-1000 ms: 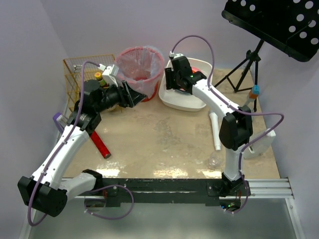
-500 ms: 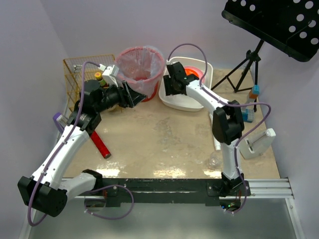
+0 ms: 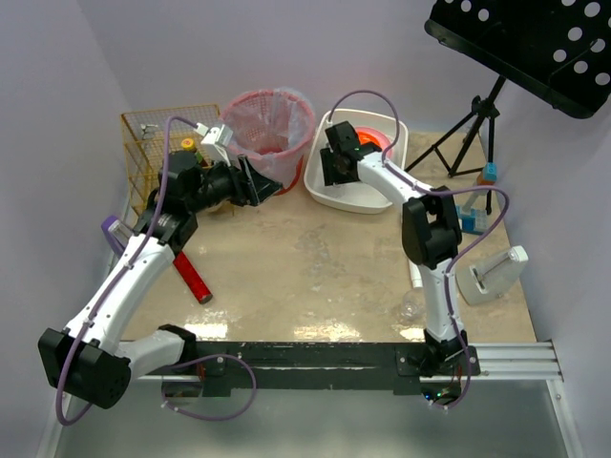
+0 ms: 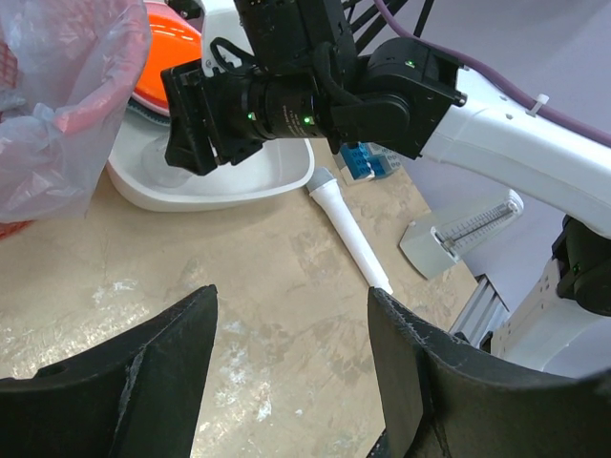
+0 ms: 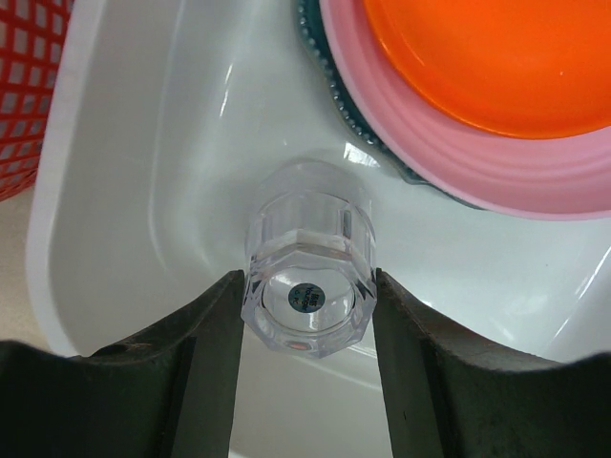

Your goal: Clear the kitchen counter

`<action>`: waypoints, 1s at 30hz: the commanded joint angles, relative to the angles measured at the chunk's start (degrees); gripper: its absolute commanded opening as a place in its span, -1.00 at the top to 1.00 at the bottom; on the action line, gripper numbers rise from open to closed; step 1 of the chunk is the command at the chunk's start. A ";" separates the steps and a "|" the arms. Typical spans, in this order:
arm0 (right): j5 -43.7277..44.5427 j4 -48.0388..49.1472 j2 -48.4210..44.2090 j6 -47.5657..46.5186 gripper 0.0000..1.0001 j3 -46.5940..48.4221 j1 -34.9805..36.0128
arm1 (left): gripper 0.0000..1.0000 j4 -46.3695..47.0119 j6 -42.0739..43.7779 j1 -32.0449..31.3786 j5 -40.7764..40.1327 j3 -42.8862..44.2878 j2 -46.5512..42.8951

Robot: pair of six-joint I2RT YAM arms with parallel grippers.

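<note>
Jaws of the right gripper [image 5: 307,298] are clamping a clear faceted glass [image 5: 307,272], with one finger pressing on each side. Gripper and glass are sitting inside the white tub [image 5: 134,143], close beside a pink plate [image 5: 449,162] that is carrying an orange bowl [image 5: 496,57]. Whether the glass is touching the tub floor cannot be told. The tub is standing on the kitchen counter [image 3: 315,258] at its far edge, right of centre. Jaws of the left gripper [image 4: 291,298] are standing wide apart and holding nothing, with bare counter showing between them. That gripper is hovering near the far edge, left of centre, just beside a red bin [image 3: 270,119] lined with a pink bag. A wire basket [image 3: 158,134] is occupying the far left corner. A red cylinder [image 3: 191,277] is lying near the left edge, and a white tube [image 4: 348,229] is lying near the right edge.
</note>
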 commanded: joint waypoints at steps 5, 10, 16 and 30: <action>0.31 0.76 -0.84 -0.97 -0.40 1.92 -0.42 | -0.37 2.21 -0.51 0.15 1.66 1.17 0.31; 0.23 0.93 -1.10 -0.71 -0.53 2.28 -0.42 | -0.37 1.77 -0.25 0.06 1.57 0.82 0.22; -0.74 2.69 -6.10 1.05 -0.54 0.61 -1.21 | -0.38 0.72 0.46 0.06 0.78 1.08 -0.48; -13.75 19.40 -43.18 12.74 -0.54 -26.21 -8.06 | -0.39 2.73 0.89 -10.54 -8.78 2.48 4.42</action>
